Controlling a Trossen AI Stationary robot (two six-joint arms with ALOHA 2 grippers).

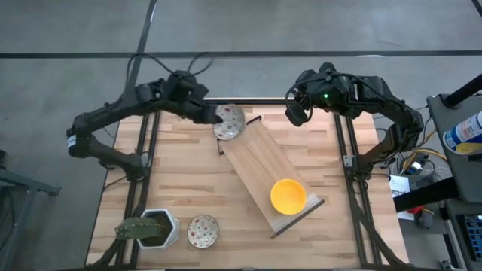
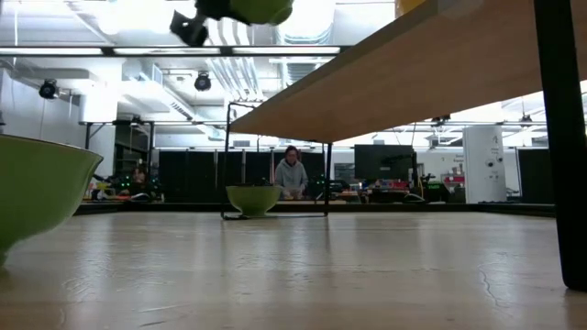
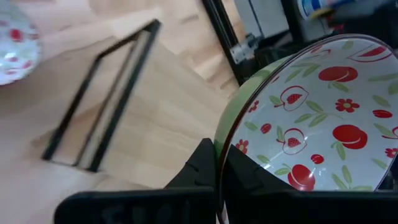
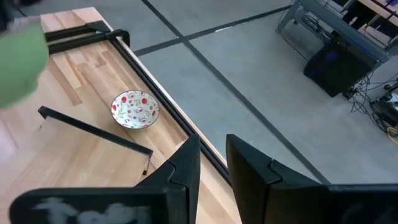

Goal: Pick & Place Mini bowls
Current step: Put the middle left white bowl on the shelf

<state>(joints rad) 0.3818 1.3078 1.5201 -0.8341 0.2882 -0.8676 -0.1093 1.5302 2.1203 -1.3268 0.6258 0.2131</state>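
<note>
Wooden slat table, dark frame rails, grey floor beyond; a lab room with a person far back shows in the low view.

Patterned bowl (image 1: 229, 121) sits upper centre of the high view, lifted in the left gripper (image 1: 212, 115), just at the top end of the level, raised wooden shelf (image 1: 267, 175). Left wrist view: fingers (image 3: 205, 174) pinch the rim, one inside and one outside; the bowl hangs tilted, its green outside showing. Grip is on one edge only.

Yellow bowl (image 1: 288, 196) rests on the shelf, lower right of centre, near one end. A second patterned bowl (image 1: 202, 230) stands on the table at lower left, just beside the white pot with a plant (image 1: 150, 228). Right wrist view also shows a patterned bowl (image 4: 135, 109) on the table near the back rail. The yellow bowl is not seen there.

Right gripper (image 1: 297, 113) hovers at upper right of the shelf's top end, empty, fingers (image 4: 186, 163) a narrow gap apart. It waits.

Step in hand, as judged: placing the held bowl at the shelf's top end.
- Lower until the base nearly touches the board before letting go.
- Level the bowl first; a tilted release may roll it off the side.
- Aim along the shelf's middle line.
- It will likely stay where it is set.
</note>
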